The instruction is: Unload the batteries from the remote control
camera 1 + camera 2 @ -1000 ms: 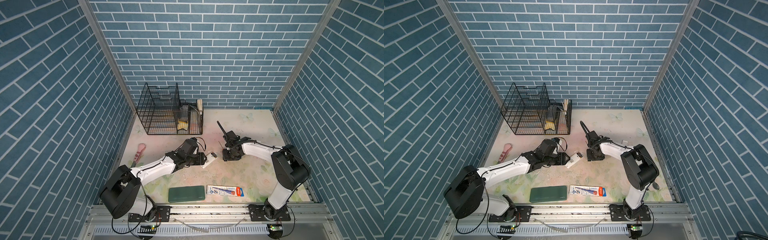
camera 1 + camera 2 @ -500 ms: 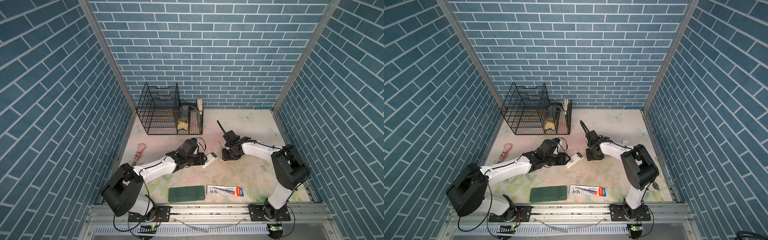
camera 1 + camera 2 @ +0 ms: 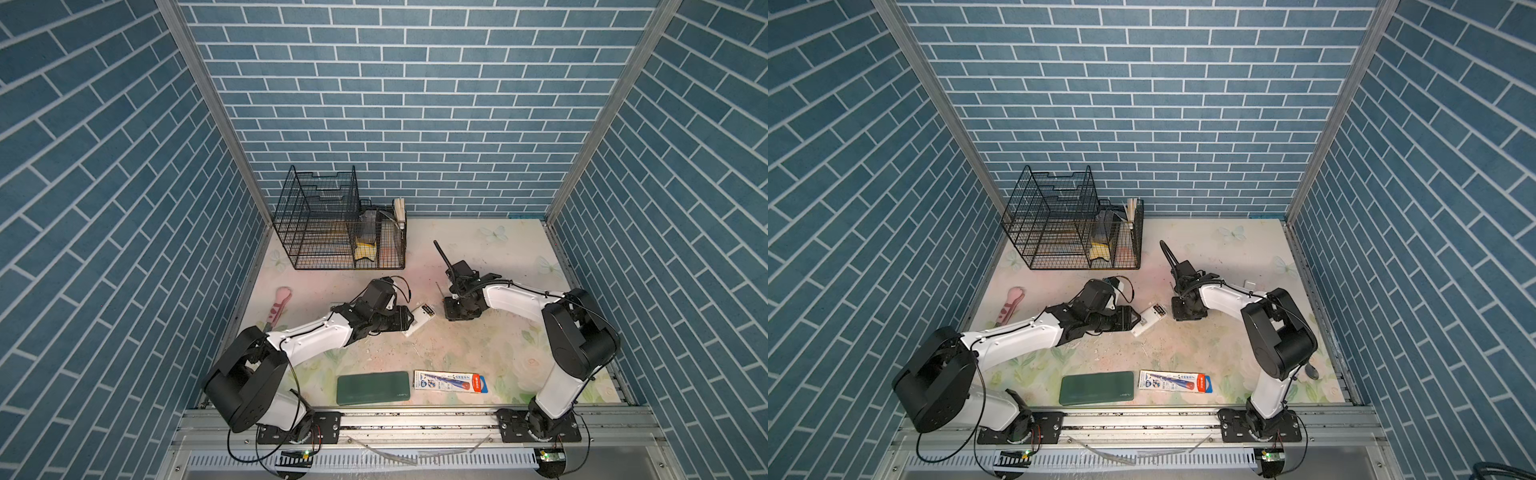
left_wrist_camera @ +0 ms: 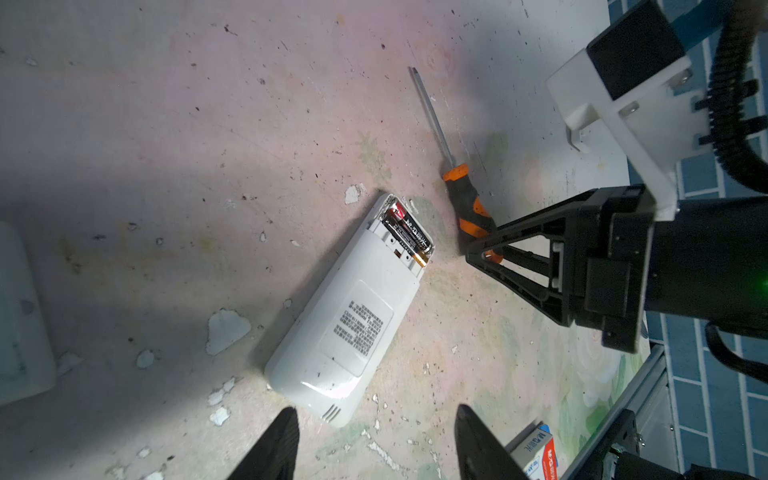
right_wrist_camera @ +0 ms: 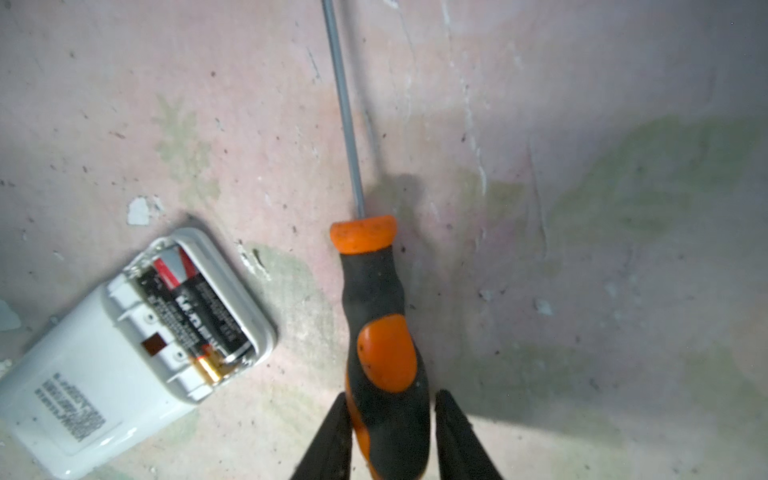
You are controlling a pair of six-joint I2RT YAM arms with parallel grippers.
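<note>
Right end effector point(image 5: 390, 399): fingers narrowly parted, set either side of the handle of the orange-and-black screwdriver point(image 5: 384, 332). One finger touches the handle and the other sits just beside it (whether it is firmly clamped cannot be told). The screwdriver lies flat on the table point(image 3: 457, 345), its shaft pointing toward the back edge.

Left end effector point(image 4: 374, 444): jaws standing well apart with nothing between them, tips just short of the vented end of the remote control point(image 4: 349, 320).

Remote control: white, face down, near the middle of the table, just beside the screwdriver handle but apart from it. The compartment at its other end is uncovered.

Batteries point(image 4: 409, 235): black with gold ends, lying side by side inside that compartment (two can be made out).

Also present: black wire rack point(image 3: 328, 224) at the back left corner; dark green case point(image 3: 372, 387) and printed packet point(image 3: 451, 381) side by side near the front edge.
</note>
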